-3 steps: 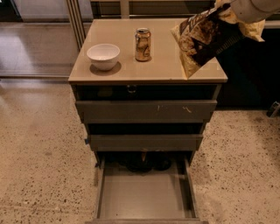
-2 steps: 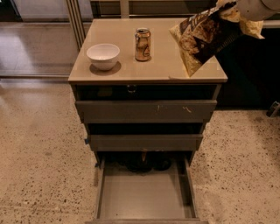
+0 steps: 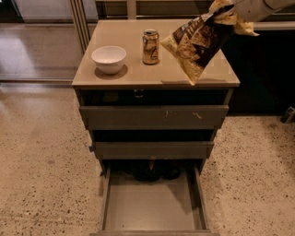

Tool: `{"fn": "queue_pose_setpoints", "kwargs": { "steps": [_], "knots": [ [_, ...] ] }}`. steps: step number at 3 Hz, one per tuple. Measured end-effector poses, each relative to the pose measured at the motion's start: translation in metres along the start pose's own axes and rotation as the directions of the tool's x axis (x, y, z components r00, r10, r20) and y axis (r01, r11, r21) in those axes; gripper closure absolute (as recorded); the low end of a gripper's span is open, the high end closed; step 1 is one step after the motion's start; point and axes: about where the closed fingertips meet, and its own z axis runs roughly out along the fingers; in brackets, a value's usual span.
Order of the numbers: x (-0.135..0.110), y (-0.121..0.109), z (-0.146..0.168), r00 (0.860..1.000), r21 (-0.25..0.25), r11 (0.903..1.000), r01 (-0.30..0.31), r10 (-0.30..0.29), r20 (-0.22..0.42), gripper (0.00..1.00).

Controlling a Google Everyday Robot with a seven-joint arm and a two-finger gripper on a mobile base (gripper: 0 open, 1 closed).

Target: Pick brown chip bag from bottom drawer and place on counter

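The brown chip bag hangs tilted above the right side of the counter, its lower corner close to the counter's front right area. My gripper is at the top right and is shut on the bag's upper end. The arm reaches in from the upper right corner. The bottom drawer is pulled out at the bottom of the view and its flat grey floor is bare.
A white bowl stands on the counter's left side. A gold drink can stands near the counter's middle back. The two upper drawers are nearly closed. Speckled floor surrounds the cabinet. Dark cabinetry stands to the right.
The bag and my gripper have shifted slightly left and down over the counter. The bowl, can and drawers have not moved.
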Motion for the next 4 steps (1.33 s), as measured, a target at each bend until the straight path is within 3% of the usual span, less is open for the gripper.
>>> {"fn": "queue_pose_setpoints", "kwargs": {
  "steps": [2,4],
  "knots": [
    [-0.023,-0.005,0.044,0.992,-0.016,0.9989,0.043,-0.041,0.122,1.0],
    [-0.047,0.003,0.079,0.983,-0.059,0.9941,0.09,-0.079,0.166,1.0]
  ]
}}
